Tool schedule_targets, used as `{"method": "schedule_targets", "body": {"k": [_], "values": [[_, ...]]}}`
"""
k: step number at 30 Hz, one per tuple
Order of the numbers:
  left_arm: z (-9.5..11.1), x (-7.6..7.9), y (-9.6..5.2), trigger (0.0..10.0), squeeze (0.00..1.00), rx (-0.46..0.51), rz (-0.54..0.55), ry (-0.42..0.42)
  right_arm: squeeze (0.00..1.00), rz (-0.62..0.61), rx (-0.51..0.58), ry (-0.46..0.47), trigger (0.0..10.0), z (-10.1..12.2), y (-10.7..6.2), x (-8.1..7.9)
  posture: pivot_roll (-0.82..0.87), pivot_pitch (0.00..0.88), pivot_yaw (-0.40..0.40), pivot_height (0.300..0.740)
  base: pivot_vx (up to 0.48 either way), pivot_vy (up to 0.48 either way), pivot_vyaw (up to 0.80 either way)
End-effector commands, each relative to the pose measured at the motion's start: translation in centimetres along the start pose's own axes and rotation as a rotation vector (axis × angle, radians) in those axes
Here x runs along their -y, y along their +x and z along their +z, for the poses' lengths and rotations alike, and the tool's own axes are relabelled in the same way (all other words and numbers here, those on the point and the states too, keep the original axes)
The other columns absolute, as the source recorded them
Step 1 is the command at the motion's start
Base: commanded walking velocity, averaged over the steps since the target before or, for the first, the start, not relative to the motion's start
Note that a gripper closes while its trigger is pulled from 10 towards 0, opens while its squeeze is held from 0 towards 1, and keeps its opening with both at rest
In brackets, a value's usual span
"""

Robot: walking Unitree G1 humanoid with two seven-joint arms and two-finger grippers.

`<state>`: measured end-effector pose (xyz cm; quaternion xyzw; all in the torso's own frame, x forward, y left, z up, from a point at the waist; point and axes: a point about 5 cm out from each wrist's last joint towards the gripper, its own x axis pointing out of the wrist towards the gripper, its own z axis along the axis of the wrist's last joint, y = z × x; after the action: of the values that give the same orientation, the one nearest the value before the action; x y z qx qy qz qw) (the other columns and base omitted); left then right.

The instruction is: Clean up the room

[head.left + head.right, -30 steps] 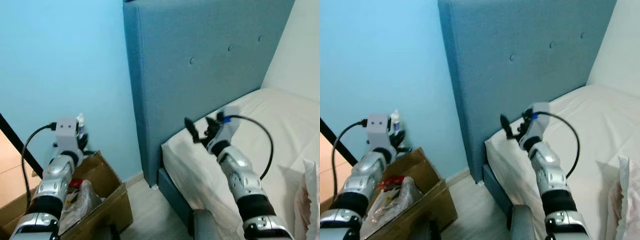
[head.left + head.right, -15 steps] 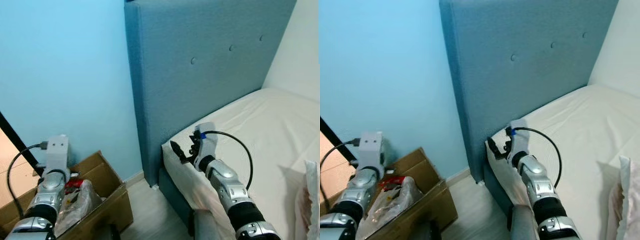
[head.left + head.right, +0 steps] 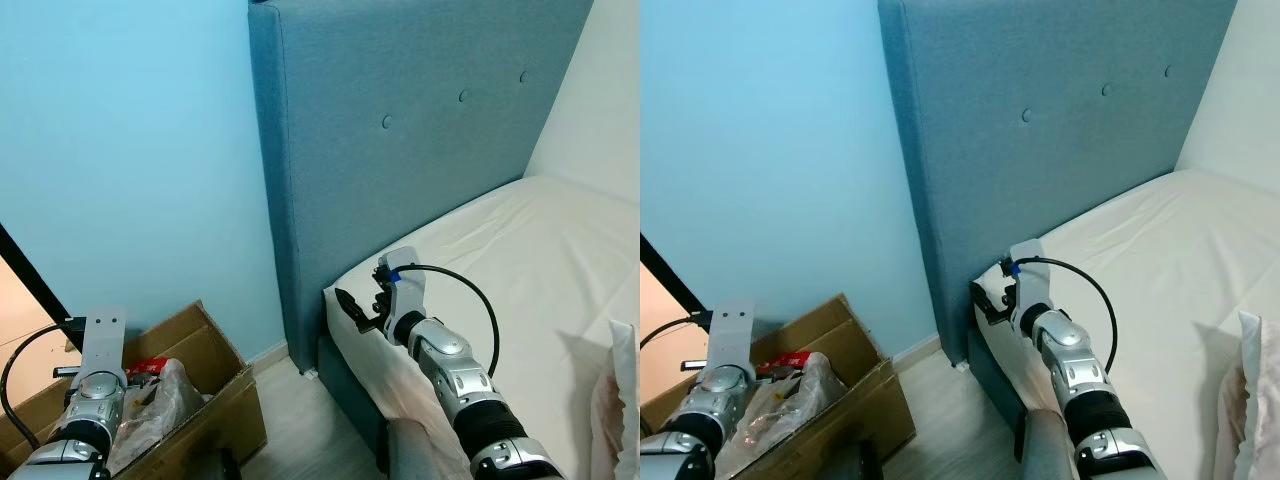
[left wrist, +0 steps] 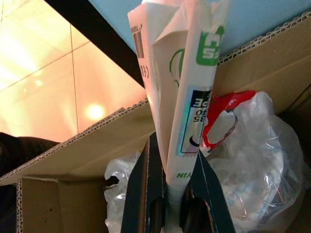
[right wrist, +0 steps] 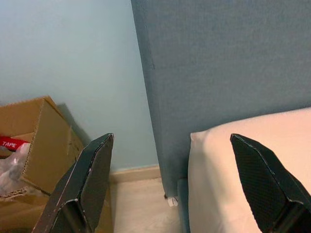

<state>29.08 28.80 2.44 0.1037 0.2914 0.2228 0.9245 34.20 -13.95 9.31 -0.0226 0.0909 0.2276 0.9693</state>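
The left pincer (image 4: 167, 213) is clamped tight on one white-and-green packet (image 4: 182, 82), above the one cardboard box (image 3: 215, 370) at eight o'clock, which holds one clear plastic bag (image 3: 160, 395). The right pincer (image 5: 175, 187) gapes wide, empty, over the bed (image 3: 520, 260) corner. One blue headboard (image 3: 400, 130) rises at twelve.

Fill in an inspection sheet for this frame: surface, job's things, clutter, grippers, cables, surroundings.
Surface: pale floor between box and bed.
Job's things: white-and-green wrapper above the cardboard box, which holds a clear bag.
Clutter: nothing seen.
Grippers: left gripper shut on the wrapper; right gripper open, empty, at the corner of the mattress.
Cables: black cable looped on the right wrist; another by the left wrist.
Surroundings: blue headboard, light blue wall.
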Motion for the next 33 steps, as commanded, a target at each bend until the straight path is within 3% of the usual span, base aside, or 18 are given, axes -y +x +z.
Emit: {"method": "schedule_targets", "body": {"k": [1,15,16,33], "values": [[-1.0,-0.1,-0.1,10.0,0.0,-0.056,0.014,-0.013,0.0,0.01,-0.021,-0.007,10.0,-0.5,0.0,-0.2,-0.09,0.02,0.018,0.55,0.0,0.0,0.0],[-1.9,-0.4,-0.2,10.0,0.0,-0.1,0.025,0.005,0.0,0.008,-0.023,-0.015,10.0,-0.3,0.1,0.1,-0.1,0.014,0.019,0.55,0.0,0.0,0.0],[-2.0,-0.4,-0.2,10.0,1.0,-0.096,0.025,0.006,0.0,0.005,-0.02,-0.014,10.0,-0.3,0.1,0.1,-0.1,0.014,0.019,0.55,0.0,0.0,0.0],[-1.8,-0.2,-0.2,10.0,1.0,-0.088,0.016,0.009,0.0,-0.002,-0.014,-0.013,10.0,-0.2,0.2,0.3,-0.1,0.011,0.018,0.55,0.0,0.0,0.0]]}}
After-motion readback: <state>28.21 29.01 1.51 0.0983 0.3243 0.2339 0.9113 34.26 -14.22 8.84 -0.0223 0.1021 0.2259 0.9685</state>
